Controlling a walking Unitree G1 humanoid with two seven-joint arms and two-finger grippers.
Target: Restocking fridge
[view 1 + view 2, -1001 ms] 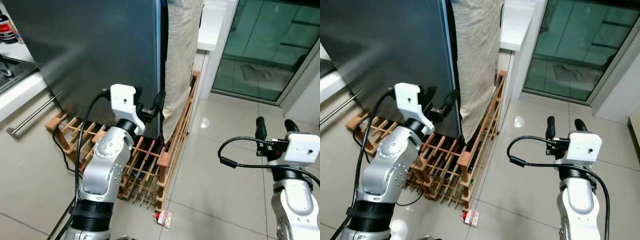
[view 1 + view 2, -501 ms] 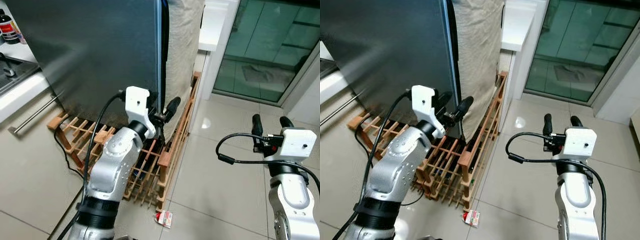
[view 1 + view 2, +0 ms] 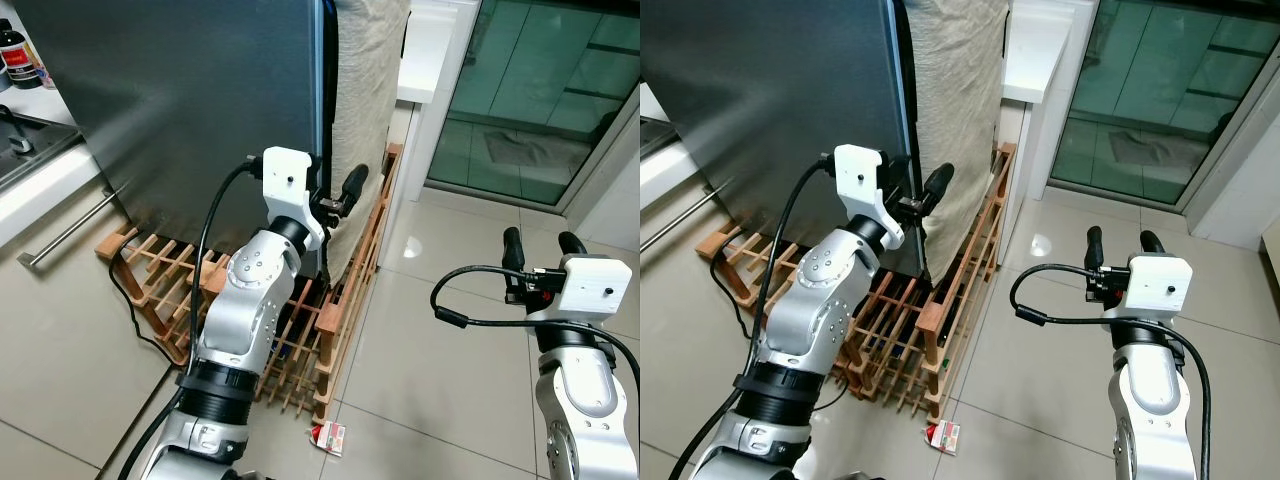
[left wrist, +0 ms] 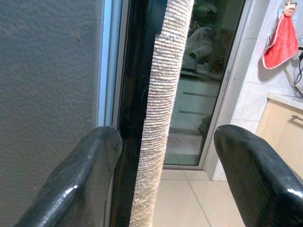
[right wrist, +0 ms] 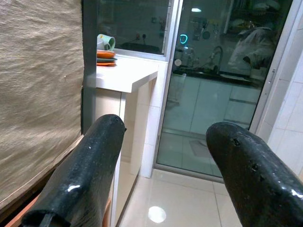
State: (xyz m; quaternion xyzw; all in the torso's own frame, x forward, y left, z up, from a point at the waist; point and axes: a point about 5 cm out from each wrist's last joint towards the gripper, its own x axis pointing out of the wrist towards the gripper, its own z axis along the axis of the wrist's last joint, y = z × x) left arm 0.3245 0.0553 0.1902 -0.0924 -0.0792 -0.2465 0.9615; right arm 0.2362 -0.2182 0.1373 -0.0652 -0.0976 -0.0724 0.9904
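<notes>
At the fridge edge: the dark fridge door (image 3: 200, 100) is standing shut, a beige cloth (image 3: 365, 90) hanging just beside it.
Left gripper (image 4: 163, 179): fingers are spreading wide, straddling the door's edge and the cloth, pinching nothing.
Right gripper (image 3: 540, 250): fingers are spreading apart, holding nothing, hovering over the floor well apart from the fridge.
Floor: pale tiles (image 3: 440, 360) are carrying a wooden rack (image 3: 320, 340) at the fridge's foot and a small red-and-white carton (image 3: 327, 436).
Room: a glass door (image 3: 540, 90) is standing on the right.

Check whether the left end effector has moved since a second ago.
Yes. The left end effector has advanced rightward and up along the fridge door, reaching its right edge beside the beige cloth.
</notes>
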